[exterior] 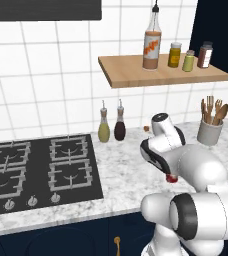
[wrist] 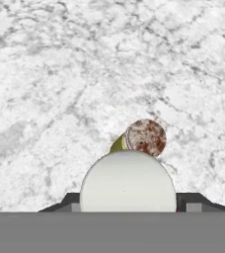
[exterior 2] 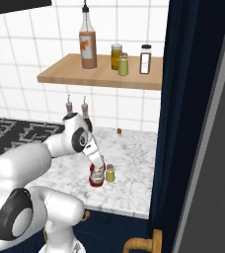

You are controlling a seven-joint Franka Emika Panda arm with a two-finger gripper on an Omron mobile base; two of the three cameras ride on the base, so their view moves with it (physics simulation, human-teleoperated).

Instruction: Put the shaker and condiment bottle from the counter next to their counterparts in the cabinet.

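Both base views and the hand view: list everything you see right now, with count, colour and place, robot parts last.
condiment bottle: 1, red, pale cap, counter, at the gripper
shaker: 1, yellow-green, counter beside it
shelf: 1, light wood, wall
orange-labelled bottle: 1, shelf
amber jar: 1, shelf
shelf shaker: 1, yellow-green, shelf
dark jar: 1, shelf
oil bottles: 2, olive and brown, by wall
utensil holder: 1, grey, counter
stove: 1, black
gripper: 1, over the red bottle; jaws unclear

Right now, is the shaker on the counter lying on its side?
No. The shaker stands upright on the marble counter, beside the red bottle.
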